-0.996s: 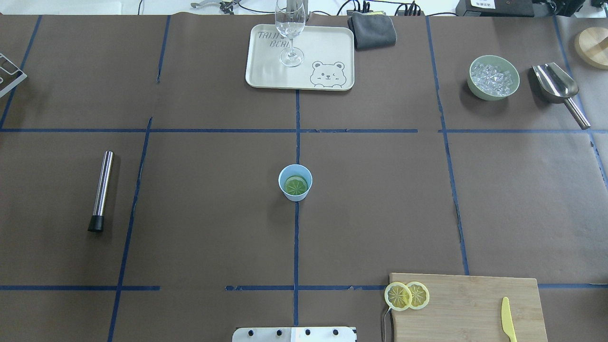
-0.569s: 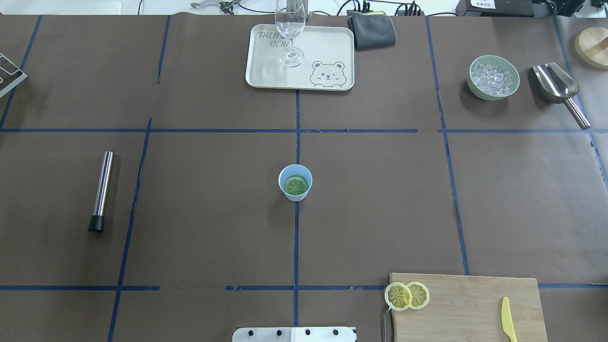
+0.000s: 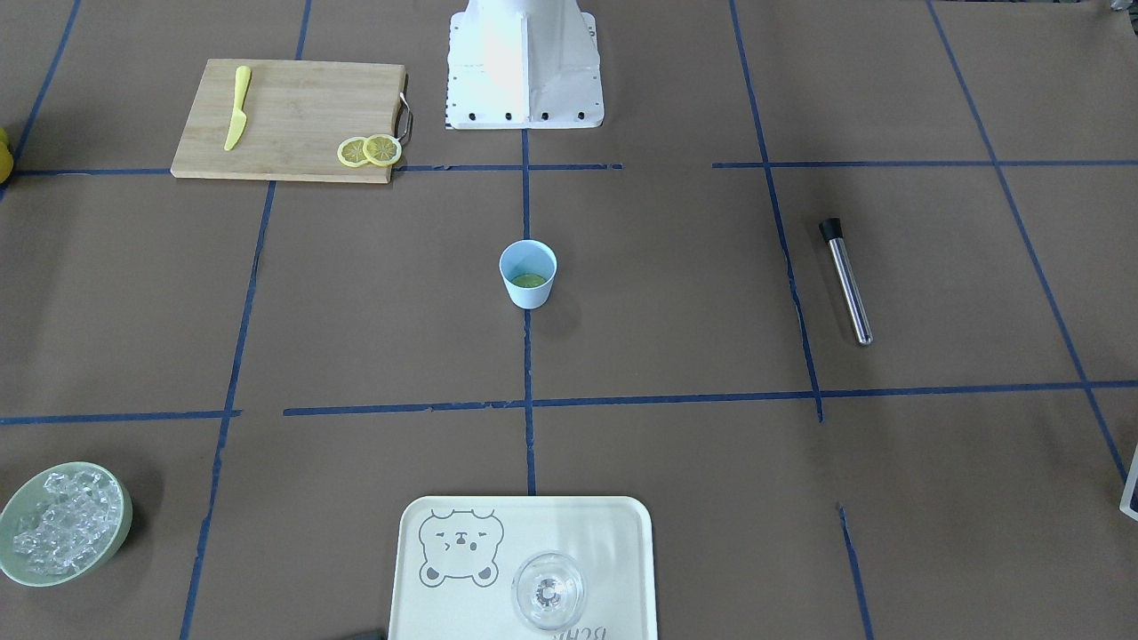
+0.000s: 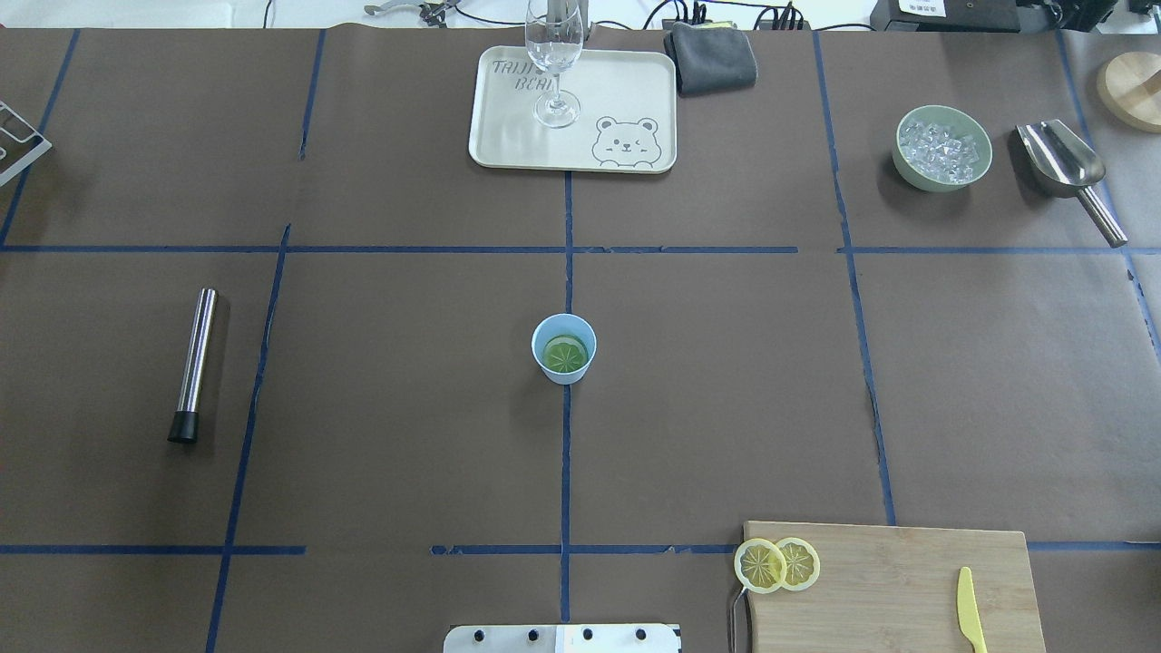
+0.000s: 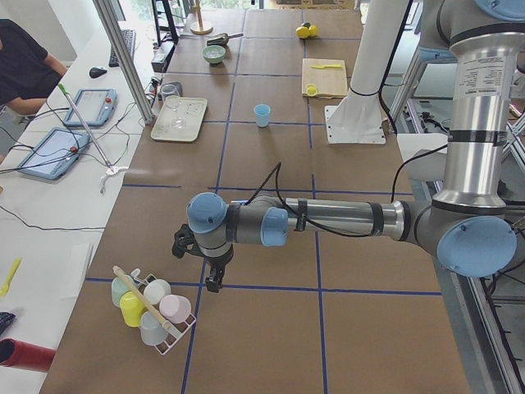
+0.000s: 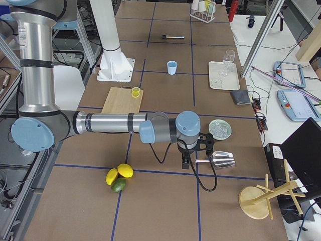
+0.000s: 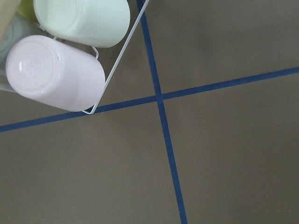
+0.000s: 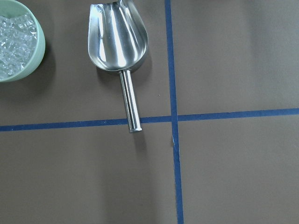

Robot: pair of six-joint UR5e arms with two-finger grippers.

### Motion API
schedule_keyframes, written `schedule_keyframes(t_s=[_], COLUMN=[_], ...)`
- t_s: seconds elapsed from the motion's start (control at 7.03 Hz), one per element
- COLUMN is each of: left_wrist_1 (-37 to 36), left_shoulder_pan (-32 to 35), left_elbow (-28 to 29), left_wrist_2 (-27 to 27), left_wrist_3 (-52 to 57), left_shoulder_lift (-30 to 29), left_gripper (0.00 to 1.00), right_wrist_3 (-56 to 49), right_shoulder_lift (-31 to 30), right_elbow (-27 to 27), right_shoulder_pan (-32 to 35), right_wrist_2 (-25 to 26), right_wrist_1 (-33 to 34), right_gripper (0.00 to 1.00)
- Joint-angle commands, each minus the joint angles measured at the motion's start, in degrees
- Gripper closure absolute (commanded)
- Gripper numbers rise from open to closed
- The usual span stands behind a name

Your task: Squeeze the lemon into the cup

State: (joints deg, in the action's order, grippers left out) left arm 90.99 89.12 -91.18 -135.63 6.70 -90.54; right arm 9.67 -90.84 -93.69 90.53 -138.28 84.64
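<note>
Judging by how things lie, the risks come mostly from distance. Both arms hang far out at opposite ends of the surface (image 4: pixel 408 435), and the left gripper (image 5: pixel 215 283) shows only in a side view, its jaws wide open. It hovers just beside a wire rack of upturned cups (image 5: pixel 152 308); a careless swing inward could catch that rack. Well away from either set of jaws, at the middle, stands the cup (image 4: pixel 563 348), with a lime slice (image 4: pixel 564 354) lying flat inside. Two lemon slices (image 4: pixel 776 565) overlap on the cutting board (image 4: pixel 898 580); a pinch could drag both. The right gripper (image 6: pixel 186 161), jaws equally wide open, hangs just beside the metal scoop (image 8: pixel 119 46) and could nudge it. Writing shows only on the tray (image 4: pixel 626 82): "BEAR", the upper word partly hidden.
</note>
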Motion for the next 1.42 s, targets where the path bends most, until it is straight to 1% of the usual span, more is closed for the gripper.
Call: schedule_keyframes(t_s=[0.0,0.14,0.85,1.14,1.28], left_wrist_1=[-0.02,0.07,0.07,0.07,0.07], left_shoulder_pan=[0.0,0.0,0.0,0.0,0.0], left_elbow=[-0.05,-0.31,-0.49,-0.67,-0.76], left_wrist_2=[-0.07,-0.16,-0.07,-0.07,-0.07], left_wrist_3=[-3.34,-5.01,-4.94,-4.94,-4.94], left_shoulder_lift=[0.01,0.1,0.01,0.1,0.01], left_gripper=[0.0,0.0,0.0,0.0,0.0], right_wrist_3=[0.09,0.0,0.0,-0.53,-0.7], right_shoulder_lift=[-0.04,-0.04,-0.47,-0.56,-0.56], right_elbow=[0.0,0.0,0.09,0.0,0.09], right_shoulder_pan=[0.0,0.0,0.0,0.0,0.0], right_wrist_2=[0.12,0.12,0.38,4.14,4.77], right_wrist_1=[0.0,0.0,0.0,0.09,0.18], right_gripper=[0.0,0.0,0.0,0.0,0.0])
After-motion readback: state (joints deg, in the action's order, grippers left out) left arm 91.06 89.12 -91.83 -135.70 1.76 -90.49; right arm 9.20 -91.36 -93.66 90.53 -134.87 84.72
